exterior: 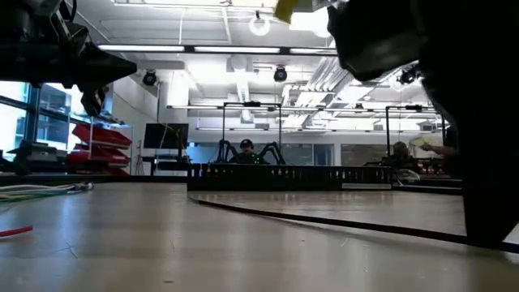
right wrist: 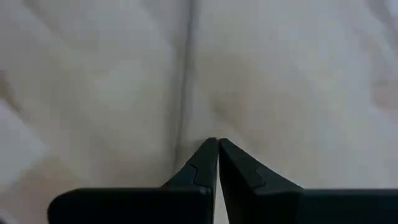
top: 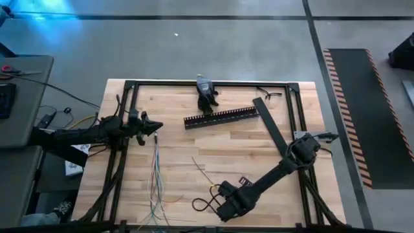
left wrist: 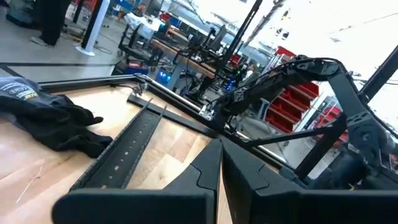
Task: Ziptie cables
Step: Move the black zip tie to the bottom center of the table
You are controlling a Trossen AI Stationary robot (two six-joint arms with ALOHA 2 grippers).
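Cables (top: 155, 178) lie untied on the table (top: 259, 155), running to its near edge left of centre. Left gripper (top: 154, 127) is held closed and empty just beyond their far end. Right gripper (top: 220, 194), fingertips pressed together, is lowered near the near edge, apart from them. Step judged: pre-grasp; bundling and a tie are called for next.

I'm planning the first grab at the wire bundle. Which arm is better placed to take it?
Probably the left. Its shut left gripper hovers right above the top end of the cables. The right gripper, also shut, sits low beside them, farther off.
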